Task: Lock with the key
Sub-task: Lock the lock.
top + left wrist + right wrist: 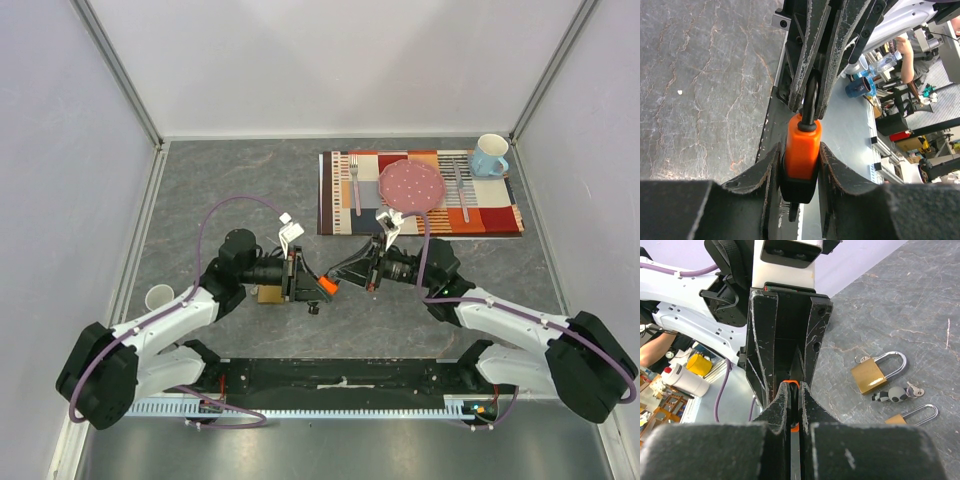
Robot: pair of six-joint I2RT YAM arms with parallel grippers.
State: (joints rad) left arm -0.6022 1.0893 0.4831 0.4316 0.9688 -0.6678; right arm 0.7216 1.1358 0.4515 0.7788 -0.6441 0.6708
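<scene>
While your left fingers (762, 172) stand partly open around the orange padlock (327, 287), gripping its body from both sides, your right fingers (777, 410) are pinched almost fully together on a thin dark stem (811, 97) that sticks out of the lock's end. You cannot tell from these views whether that stem is the shackle or the key. The two arms meet nose to nose over the near middle of the worktop (240, 180), with the padlock held off the surface between them, close to the front edge. From your right wrist you see only a sliver of orange at the tips, with a narrow strip of metal running back between the pads. A brass padlock (871, 374) lies flat on the worktop just beyond, with small keys at its shackle and a panda charm (891, 395) just beside it; a second brass padlock (905, 416) lies near that. Farther back on the right sits a striped placemat (495, 215) carrying a pink plate (410, 186), a fork (354, 185) and a blue mug (489, 156) at its far corner. A white cup (158, 297) stands at the left edge beside your left arm.
</scene>
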